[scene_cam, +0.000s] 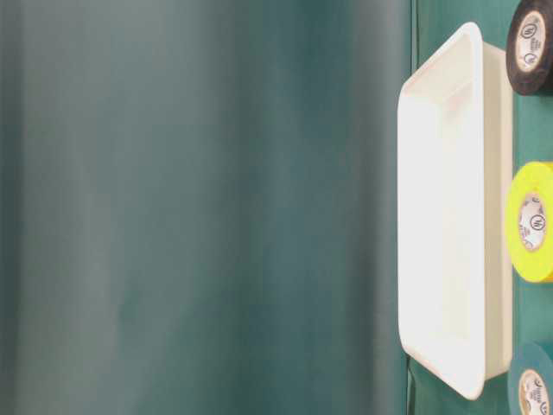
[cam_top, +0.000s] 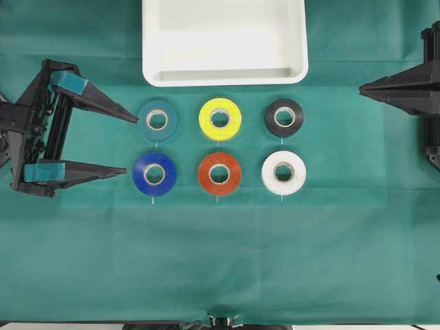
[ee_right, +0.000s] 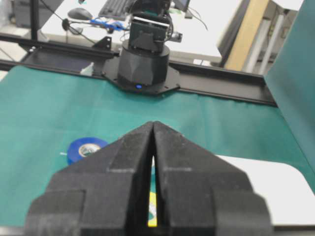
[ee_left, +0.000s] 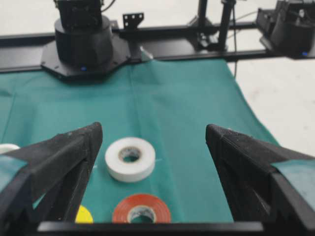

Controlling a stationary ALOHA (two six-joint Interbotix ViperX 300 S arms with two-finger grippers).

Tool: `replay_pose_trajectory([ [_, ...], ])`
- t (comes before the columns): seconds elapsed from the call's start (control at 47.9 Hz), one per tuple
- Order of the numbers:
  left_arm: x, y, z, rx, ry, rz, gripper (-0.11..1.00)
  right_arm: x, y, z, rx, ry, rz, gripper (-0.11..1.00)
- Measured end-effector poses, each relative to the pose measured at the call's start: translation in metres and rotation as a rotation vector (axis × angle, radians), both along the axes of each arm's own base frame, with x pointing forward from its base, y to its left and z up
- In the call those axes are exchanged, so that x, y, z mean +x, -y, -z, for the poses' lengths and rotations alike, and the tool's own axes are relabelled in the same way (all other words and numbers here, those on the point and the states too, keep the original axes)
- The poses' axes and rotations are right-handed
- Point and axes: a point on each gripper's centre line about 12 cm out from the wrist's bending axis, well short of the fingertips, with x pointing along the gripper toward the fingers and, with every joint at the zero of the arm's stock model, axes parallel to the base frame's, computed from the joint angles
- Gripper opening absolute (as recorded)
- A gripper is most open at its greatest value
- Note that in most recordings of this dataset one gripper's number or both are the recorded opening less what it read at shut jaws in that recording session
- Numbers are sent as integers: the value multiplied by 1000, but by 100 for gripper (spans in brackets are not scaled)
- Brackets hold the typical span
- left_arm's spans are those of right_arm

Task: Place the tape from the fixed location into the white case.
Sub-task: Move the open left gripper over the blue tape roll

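Overhead view: six rolls lie flat in two rows of three on the green worktop. The tape, royal blue, sits at the left end of the lower row, directly at 6 o'clock from the teal roll and at 9 o'clock from the red roll. The white case is at 12 o'clock from the rolls, top centre, nothing in it. Left gripper has its fingers spread wide; the lower fingertip ends just beside the tape's left edge, so the tape lies at about 3 o'clock from that tip, well low of the gap's midline. The roll is round and lying flat, so no long axis matters. The left arm is clearly nearer. The right gripper is well apart at the far right, fingers together.

Table-level view: case rim plus the black roll, yellow roll and teal roll at the right edge; the tape is not visible here.

Left wrist view: fingers wide apart with nothing between them; the white roll and red roll show ahead, the tape is out of frame.

Right wrist view: fingers pressed shut on nothing; the tape lies flat at 10 o'clock from them.

Judgement: the next move needs the left gripper shifted toward the lower row to straddle the tape.
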Motion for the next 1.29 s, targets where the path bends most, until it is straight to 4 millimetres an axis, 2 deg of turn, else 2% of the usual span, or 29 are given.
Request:
replay_pose_trajectory([
  [0.23, 8, 2, 1, -4, -138, 0, 99, 0, 0, 1, 2, -15, 0, 0],
  [0.606, 38, 9, 1, 54, -569, -7, 99, 1, 0, -2, 0, -28, 0, 0],
  [0.898, 48, 12, 4, 61, -871, -37, 99, 1, 0, -3, 0, -25, 0, 0],
  [1.295, 47, 13, 3, 81, -944, -35, 99, 2, 0, -5, 0, -32, 0, 0],
])
